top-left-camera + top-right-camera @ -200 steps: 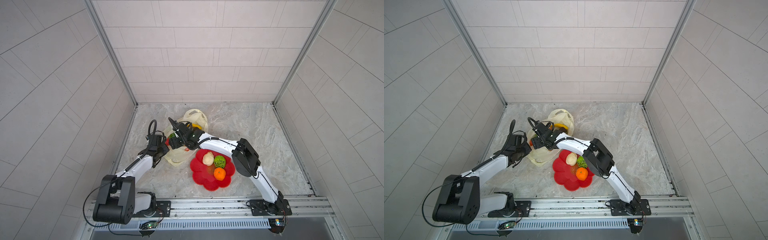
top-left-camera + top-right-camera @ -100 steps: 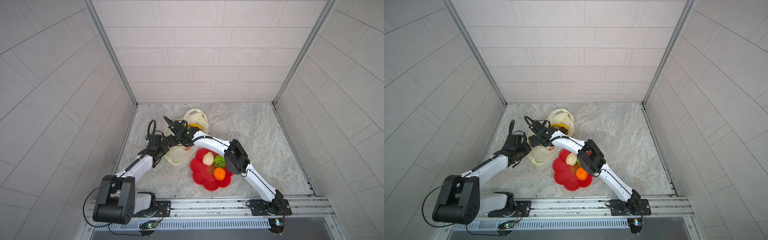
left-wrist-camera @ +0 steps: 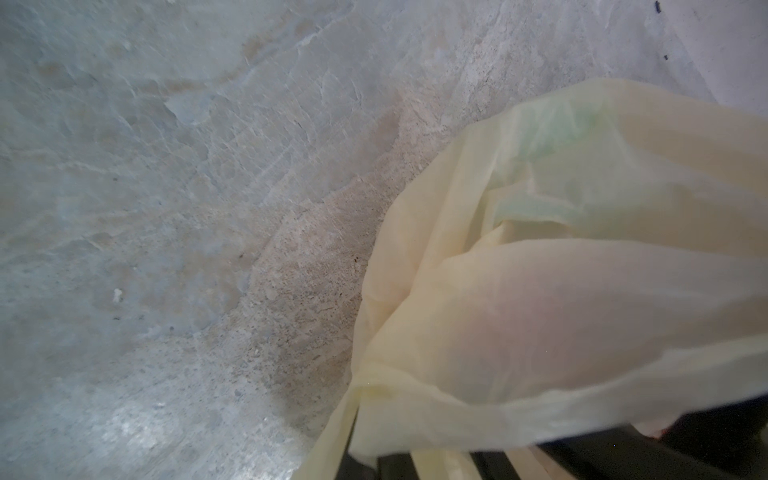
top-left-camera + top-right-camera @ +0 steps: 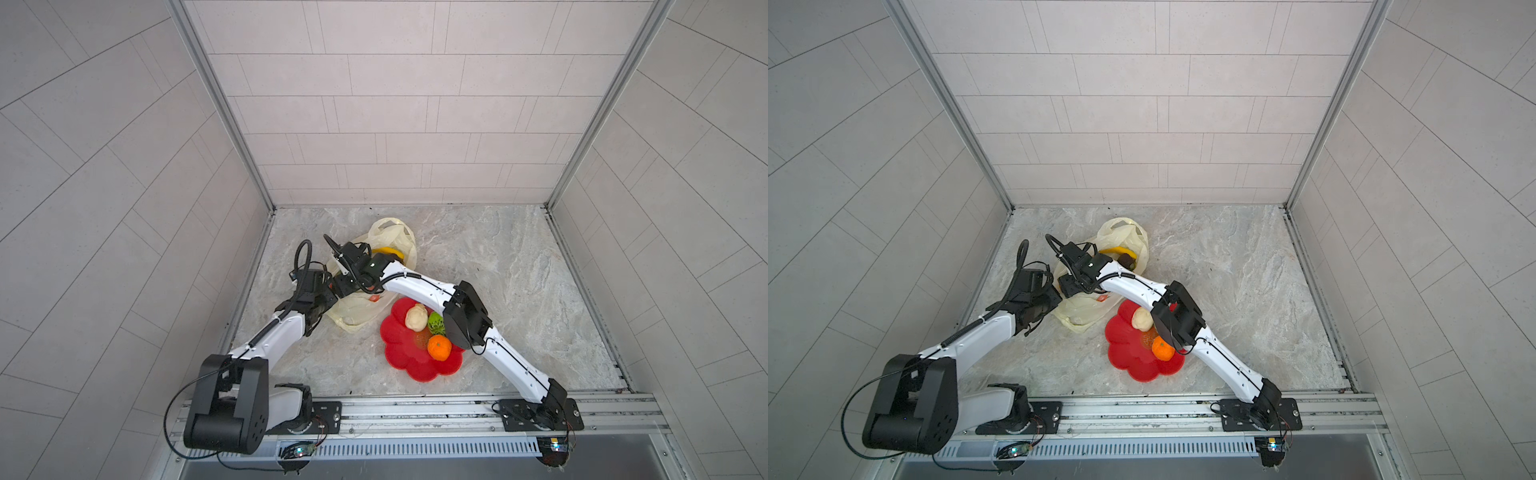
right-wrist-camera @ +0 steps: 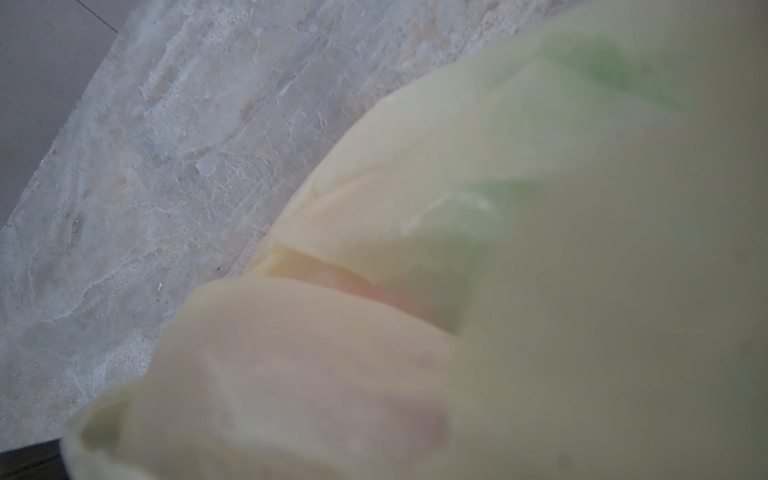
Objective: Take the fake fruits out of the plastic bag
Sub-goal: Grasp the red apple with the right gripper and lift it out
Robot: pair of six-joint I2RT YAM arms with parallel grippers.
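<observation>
Left gripper (image 4: 323,300) clamps bag (image 4: 353,311) handle; right gripper (image 4: 344,286) state hidden, cannot tell; could snag plastic, dragging bag.

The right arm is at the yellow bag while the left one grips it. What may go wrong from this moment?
1. The bag film covers most of the right wrist view, so the right gripper might pinch plastic instead of a fruit.
2. The right arm's elbow hangs over the red plate, close to the orange; pulling back could knock it off.
</observation>
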